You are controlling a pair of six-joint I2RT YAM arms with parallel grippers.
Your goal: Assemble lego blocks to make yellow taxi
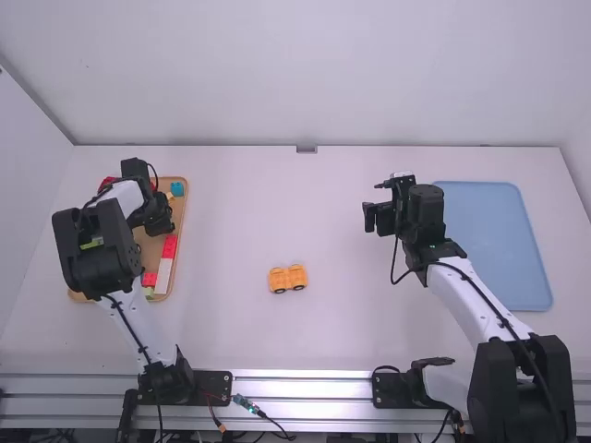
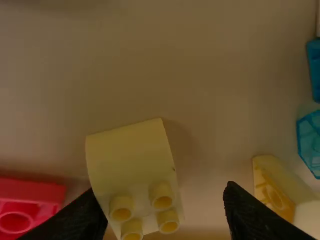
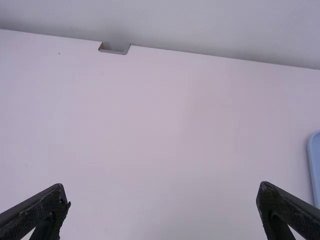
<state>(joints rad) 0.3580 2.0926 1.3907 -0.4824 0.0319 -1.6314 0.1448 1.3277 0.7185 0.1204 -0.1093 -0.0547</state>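
Note:
In the high view my left gripper [image 1: 159,221] is over the block tray [image 1: 181,226] at the left. The left wrist view has my left gripper [image 2: 165,212] open, with a pale yellow sloped block [image 2: 131,165] between and beyond its fingers, closer to one finger. My right gripper [image 1: 377,218] is held above the table right of the middle; in the right wrist view the right gripper [image 3: 162,197] is open with nothing between its fingers. An orange-yellow car base [image 1: 287,279] with dark wheels stands on the table near the middle.
Around the sloped block lie a red block [image 2: 30,202], a small yellow piece [image 2: 277,187] and a translucent blue piece [image 2: 310,142]. A blue mat [image 1: 494,245] lies at the right. The table [image 1: 277,203] is bounded by a back wall.

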